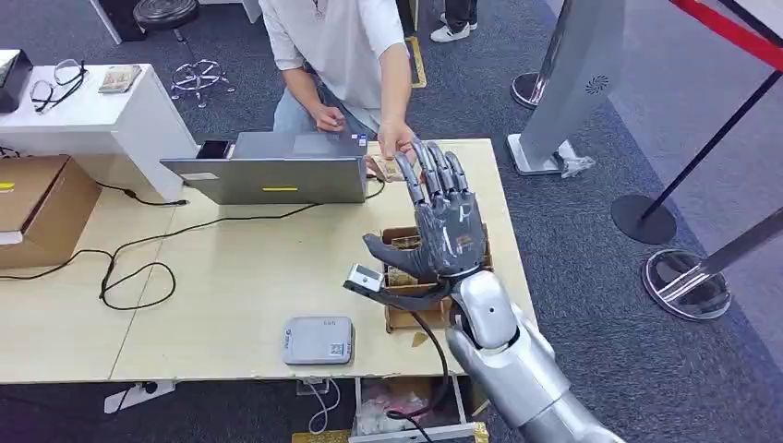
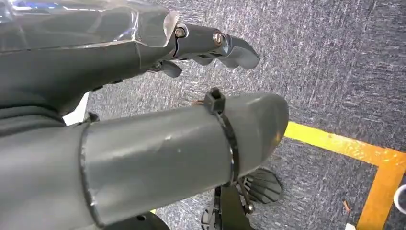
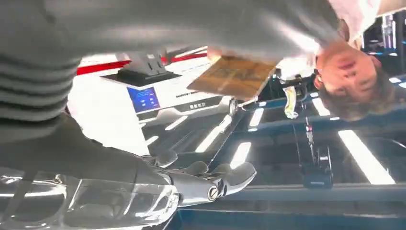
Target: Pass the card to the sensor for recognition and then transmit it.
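Sitting in the person's hand point(image 1: 395, 140) at the far edge of the table point(image 1: 231, 305), the card point(image 1: 391, 167) is tan and patterned, just past the right hand's fingertips point(image 1: 420, 152). Whether it touches them, can't tell. Right wrist view shows the same card point(image 3: 233, 76) tilted, near the thumb, dark fingers point(image 3: 210, 184) apart from it.

Right hand point(image 1: 448, 221): raised over the table, fingers straight and spread, thumb out to the side, holding nothing. Silver forearm comes up from the near right edge.

Cardboard box point(image 1: 403, 312) sits under the right hand, more tan cards inside. Sensor point(image 1: 318, 340), a flat grey pad with a cable, lies near the front table edge, apart from the box. Open grey laptop point(image 1: 277, 175) stands at the far side, just beside the person's hand; black cables loop across the tabletop to its left.

Left hand point(image 2: 143, 91): hangs over grey carpet with a yellow floor line point(image 2: 364, 163). Fingers point(image 2: 225, 45) curl slightly, nothing in them that I can see; spread or closed, can't tell.

Person in a white shirt point(image 1: 342, 41) leans in behind the table.
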You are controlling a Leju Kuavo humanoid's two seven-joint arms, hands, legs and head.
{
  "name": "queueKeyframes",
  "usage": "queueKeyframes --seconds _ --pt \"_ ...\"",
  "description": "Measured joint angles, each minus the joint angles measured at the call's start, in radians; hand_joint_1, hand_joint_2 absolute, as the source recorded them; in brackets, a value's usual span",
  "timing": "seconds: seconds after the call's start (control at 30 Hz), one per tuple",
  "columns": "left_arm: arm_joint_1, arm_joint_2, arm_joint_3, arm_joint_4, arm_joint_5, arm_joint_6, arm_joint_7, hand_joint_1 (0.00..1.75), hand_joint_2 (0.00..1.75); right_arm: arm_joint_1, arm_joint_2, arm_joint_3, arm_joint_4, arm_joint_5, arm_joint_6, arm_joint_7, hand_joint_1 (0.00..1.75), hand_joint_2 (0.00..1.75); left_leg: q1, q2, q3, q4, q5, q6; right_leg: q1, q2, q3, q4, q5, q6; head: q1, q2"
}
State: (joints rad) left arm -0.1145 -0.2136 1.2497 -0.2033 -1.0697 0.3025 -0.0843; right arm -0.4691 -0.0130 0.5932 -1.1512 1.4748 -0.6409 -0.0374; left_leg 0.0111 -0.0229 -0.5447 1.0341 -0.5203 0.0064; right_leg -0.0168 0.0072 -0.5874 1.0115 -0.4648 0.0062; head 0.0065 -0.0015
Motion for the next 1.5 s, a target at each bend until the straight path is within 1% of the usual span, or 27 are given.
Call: queueKeyframes --seconds 0.1,0.27,0.43,0.6,0.63,0.67,1.17,1.5 --pt "-0.001 0.000 0.000 0.000 -0.001 0.000 -0.002 0.00 0.00 -0.053 0.001 0.000 0.081 -0.005 0.003 0.009 0.00 1.75 0.000 0.000 -0.001 0.000 0.000 0.000 0.000 0.000 0.000 0.000 0.000 0.000 0.000 0.000" --pt "-0.006 -0.003 -0.002 0.000 -0.008 0.011 -0.023 0.00 0.00 -0.147 0.023 -0.001 0.230 -0.019 -0.004 0.034 0.00 1.75 0.000 0.000 0.000 0.000 0.000 0.000 0.000 0.000 0.000 0.000 0.000 0.000 0.000 0.000" --pt "-0.006 -0.010 -0.002 0.000 -0.009 0.024 -0.033 0.00 0.00 -0.171 0.034 -0.003 0.304 -0.030 -0.010 0.034 0.00 1.75 0.000 0.000 -0.001 0.000 0.000 0.000 0.000 0.000 0.000 0.000 0.000 0.000 0.000 0.000" --pt "-0.007 -0.011 -0.002 0.000 -0.009 0.024 -0.033 0.00 0.00 -0.181 0.043 -0.004 0.341 -0.034 -0.016 0.033 0.00 1.75 0.000 0.000 -0.001 0.000 0.000 0.000 0.000 0.000 0.000 0.000 0.000 0.000 0.000 0.000" --pt "-0.007 -0.011 -0.002 0.000 -0.009 0.024 -0.034 0.00 0.00 -0.183 0.043 -0.004 0.345 -0.034 -0.016 0.033 0.99 1.75 0.000 0.000 -0.001 0.000 0.000 0.000 0.000 0.000 0.000 0.000 0.000 0.000 0.000 0.000" --pt "-0.007 -0.012 -0.002 0.000 -0.009 0.024 -0.033 0.00 0.00 -0.184 0.044 -0.004 0.350 -0.034 -0.018 0.032 1.75 1.75 0.000 0.000 -0.001 0.000 0.000 0.000 0.000 0.000 0.000 0.000 0.000 0.000 0.000 0.000" --pt "-0.010 -0.012 -0.003 0.000 -0.006 0.024 -0.033 0.00 0.00 -0.202 0.061 -0.024 0.406 -0.075 -0.031 -0.025 1.75 1.75 0.000 0.000 -0.001 0.000 0.000 0.000 0.000 0.000 0.000 0.000 0.000 0.000 0.000 0.000" --pt "-0.010 -0.012 -0.003 0.000 -0.002 0.026 -0.033 0.00 0.00 -0.210 0.071 -0.026 0.434 -0.084 -0.039 -0.039 1.75 1.75 0.000 0.000 -0.001 0.000 0.000 0.000 0.000 0.000 0.000 0.000 0.000 0.000 0.000 0.000"
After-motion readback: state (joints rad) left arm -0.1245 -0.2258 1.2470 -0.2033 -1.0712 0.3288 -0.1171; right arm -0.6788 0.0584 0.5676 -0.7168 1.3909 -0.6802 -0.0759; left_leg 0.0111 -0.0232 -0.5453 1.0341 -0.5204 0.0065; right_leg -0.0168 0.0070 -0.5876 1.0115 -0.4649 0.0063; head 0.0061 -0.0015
